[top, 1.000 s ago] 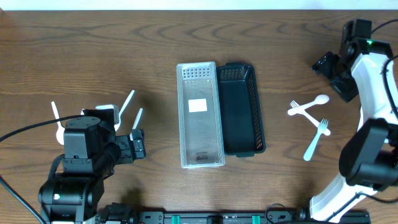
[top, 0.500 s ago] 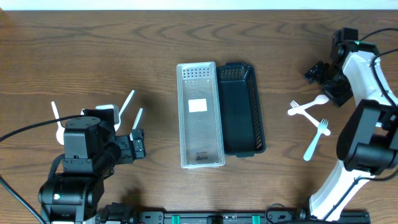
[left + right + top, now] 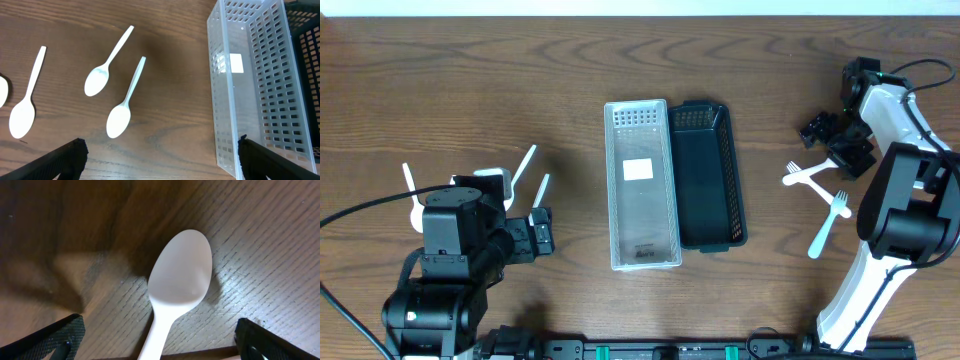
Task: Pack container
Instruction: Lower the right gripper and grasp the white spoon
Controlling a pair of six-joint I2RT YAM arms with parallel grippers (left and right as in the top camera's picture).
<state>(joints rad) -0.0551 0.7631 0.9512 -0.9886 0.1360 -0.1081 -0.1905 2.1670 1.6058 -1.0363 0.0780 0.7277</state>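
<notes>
A clear perforated container lies at the table's middle with a black basket touching its right side; both look empty. Four white spoons lie at the left, also in the left wrist view. My left gripper is open and empty, near the clear container. At the right lie a white spoon and two white forks. My right gripper is open, low over that spoon, its fingers on either side of the handle.
The black basket's wall shows at the right edge of the left wrist view. The right arm's white links stand along the table's right edge. The left arm's base sits at the front left.
My right gripper has moved left and toward the front, from the far right corner down over the white spoon. The left arm and the containers have not moved.
</notes>
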